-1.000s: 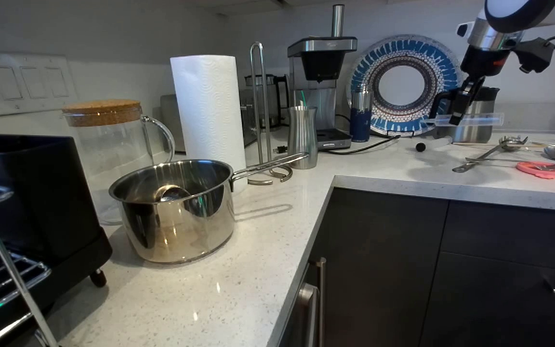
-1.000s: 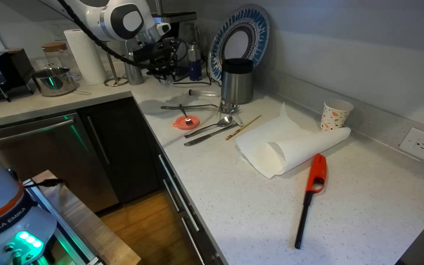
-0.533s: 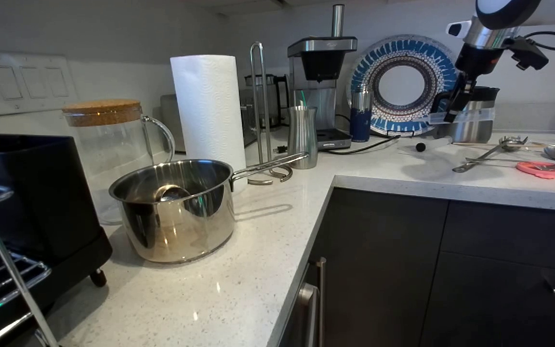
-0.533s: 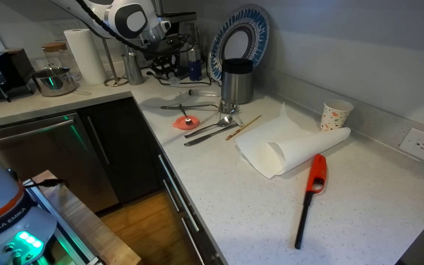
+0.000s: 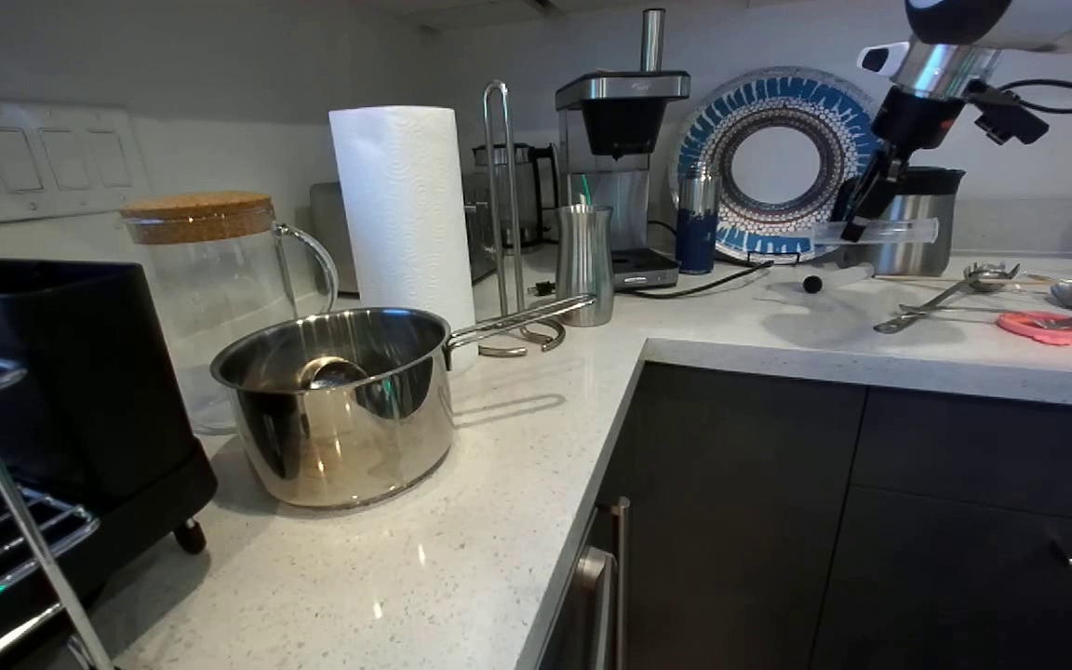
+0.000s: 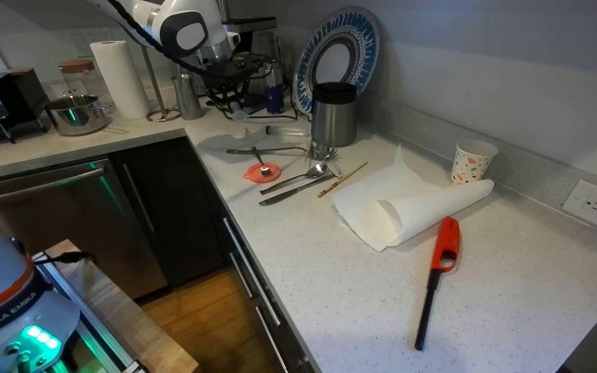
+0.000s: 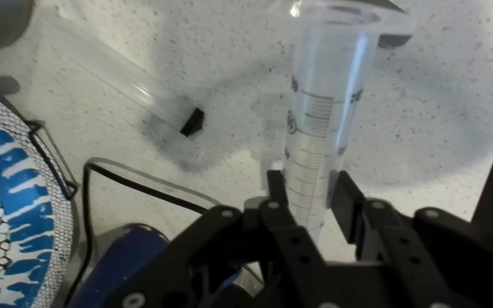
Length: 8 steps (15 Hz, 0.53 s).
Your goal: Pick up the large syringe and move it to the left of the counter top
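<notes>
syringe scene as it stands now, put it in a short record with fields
held: syringe, clear, with scale marks
holder: end effector, closed with a finger on each side
height: raised off the counter
status: picked up, not yet set down
loose nearby: black-tipped plunger, lying on the counter
also on counter: pot, lighter
partly hidden: cup, behind paper

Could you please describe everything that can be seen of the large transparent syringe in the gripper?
The large transparent, plastic-looking syringe is a barrel with a dark printed scale, numbers blurred, and a wide flange at its open end; its tip is unclear. It looks empty. The black two-fingered gripper is closed on its sides, holding it roughly level above the white speckled counter top.
</notes>
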Each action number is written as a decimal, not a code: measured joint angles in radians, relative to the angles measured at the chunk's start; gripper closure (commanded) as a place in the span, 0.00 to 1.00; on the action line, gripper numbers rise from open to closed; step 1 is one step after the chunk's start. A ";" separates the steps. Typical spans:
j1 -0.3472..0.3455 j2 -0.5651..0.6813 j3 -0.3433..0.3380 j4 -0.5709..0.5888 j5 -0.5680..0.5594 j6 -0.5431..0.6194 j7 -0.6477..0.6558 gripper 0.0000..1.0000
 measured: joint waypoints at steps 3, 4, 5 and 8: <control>-0.014 0.032 0.006 0.053 0.190 -0.087 -0.225 0.92; -0.025 0.043 0.005 0.077 0.231 -0.119 -0.300 0.92; -0.040 0.053 0.004 0.099 0.262 -0.144 -0.370 0.92; -0.101 0.083 -0.019 0.145 0.294 -0.179 -0.549 0.92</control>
